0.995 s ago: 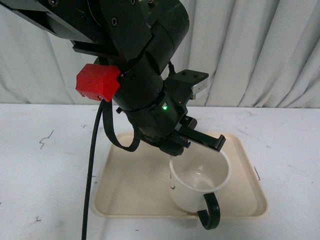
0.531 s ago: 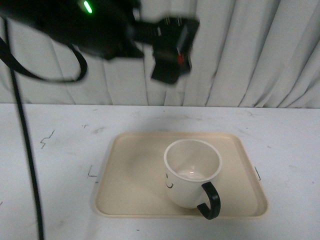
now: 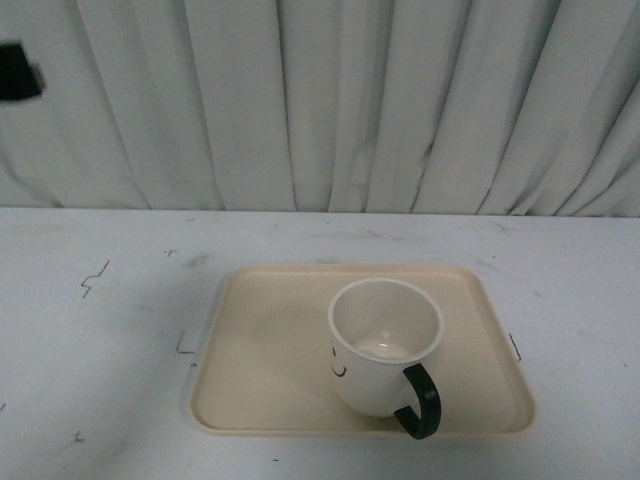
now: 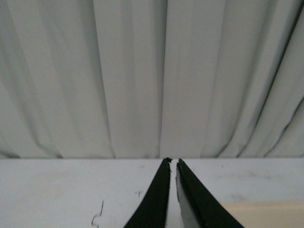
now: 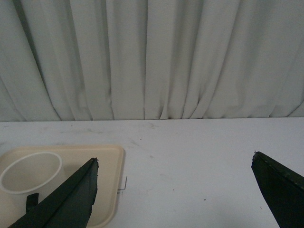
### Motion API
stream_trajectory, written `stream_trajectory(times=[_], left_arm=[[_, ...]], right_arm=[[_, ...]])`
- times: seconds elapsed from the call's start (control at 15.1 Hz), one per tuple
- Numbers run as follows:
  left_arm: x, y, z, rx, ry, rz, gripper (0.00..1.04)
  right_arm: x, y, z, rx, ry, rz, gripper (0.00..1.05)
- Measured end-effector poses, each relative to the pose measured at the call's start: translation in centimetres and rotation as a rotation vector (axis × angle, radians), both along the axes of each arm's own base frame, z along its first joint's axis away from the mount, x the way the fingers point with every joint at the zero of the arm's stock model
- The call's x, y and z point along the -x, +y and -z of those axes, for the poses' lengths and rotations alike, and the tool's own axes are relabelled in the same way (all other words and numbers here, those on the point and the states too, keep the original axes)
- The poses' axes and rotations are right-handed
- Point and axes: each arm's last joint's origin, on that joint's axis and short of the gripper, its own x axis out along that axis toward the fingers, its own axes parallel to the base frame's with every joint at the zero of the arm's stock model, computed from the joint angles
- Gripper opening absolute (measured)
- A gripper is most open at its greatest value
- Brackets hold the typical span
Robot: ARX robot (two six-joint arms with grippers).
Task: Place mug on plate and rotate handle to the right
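Note:
The white mug (image 3: 384,345) stands upright on the beige plate (image 3: 270,360), right of its middle, with the smiley face on its near left side. Its black handle (image 3: 421,402) points toward the front right, over the plate's near rim. In the right wrist view the mug (image 5: 29,172) and plate (image 5: 108,156) show beside one finger. My right gripper (image 5: 175,160) is open over bare table, holding nothing. My left gripper (image 4: 173,162) is shut and empty, with a corner of the plate (image 4: 266,213) beside it. Neither gripper touches the mug.
The white table (image 3: 100,330) carries small black marks (image 3: 92,279) at the left. A grey pleated curtain (image 3: 330,100) hangs behind the table. A dark piece of an arm (image 3: 18,72) shows at the upper left edge of the front view.
The arm that stood over the mug has lifted and swung away to the upper left, almost out of the front view. The mug stays on the plate, handle toward the front right.

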Motion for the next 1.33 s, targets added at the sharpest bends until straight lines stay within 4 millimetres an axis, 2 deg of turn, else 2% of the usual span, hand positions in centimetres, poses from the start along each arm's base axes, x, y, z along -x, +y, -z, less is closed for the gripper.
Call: stream_trajectory(times=[0.07,0.13,0.33,0.46,0.66,0.73,0.8,1.33], left_arm=[[1.1,0.7,1.5,-0.010,0.052,0.007,0.02],[1.8,1.2,2.0,-0.012,0.069,0.003,0.02],[3.9,2.5,1.8,-0.002,0.021,-0.005,0.02],[5.3,3.0,2.7,-0.006,0.051,0.006,0.02],[6.9,3.7,2.8,-0.004,0.032,-0.004,0.02],[7.3,4.4,3.3,-0.003,0.002,0.013,0.02],[7.9,4.9,4.3,-0.002,0.063,-0.016,0.02],[10.6,4.8,3.4,-0.003,0.021,0.002,0.02]], right_arm=[[0.0,0.0,0.0,0.000,0.000,0.000,0.98],[0.0,0.0,0.0,0.000,0.001,0.000,0.98],[0.0,0.0,0.0,0.000,0.000,0.000,0.98],[0.0,0.0,0.0,0.000,0.000,0.000,0.98],[0.0,0.0,0.0,0.000,0.000,0.000,0.98],[0.0,0.0,0.0,0.000,0.000,0.000,0.98],[0.0,0.0,0.0,0.000,0.000,0.000,0.98],[0.0,0.0,0.0,0.000,0.000,0.000,0.98]])
